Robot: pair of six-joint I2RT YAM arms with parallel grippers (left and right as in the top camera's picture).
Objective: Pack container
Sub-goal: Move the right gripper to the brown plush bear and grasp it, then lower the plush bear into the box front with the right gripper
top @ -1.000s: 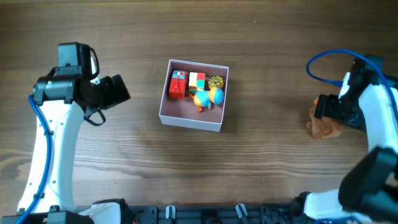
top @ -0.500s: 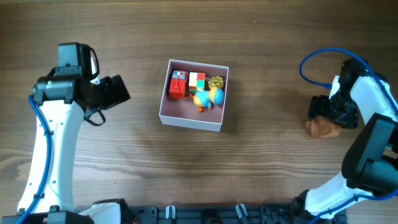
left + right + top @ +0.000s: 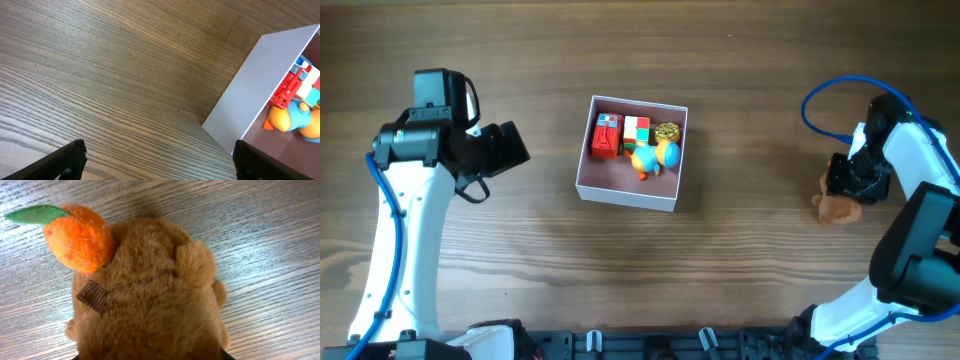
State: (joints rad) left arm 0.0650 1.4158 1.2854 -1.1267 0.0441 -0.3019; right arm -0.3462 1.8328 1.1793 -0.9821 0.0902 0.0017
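Right wrist: orange tuft [image 3: 80,237] on plush toy [image 3: 150,295], unseen overhead, right end effector [image 3: 843,188] unclear, left end effector [image 3: 161,161] wide.

Overhead looks straight down; left wrist views the container [image 3: 625,196] obliquely, nearer.

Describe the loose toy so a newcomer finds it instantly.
From the white box in the middle of the table, look across to the right gripper. Under it lies a brown plush. It's the only furry toy and the only one outside the box, with an orange fruit and green leaf on it.
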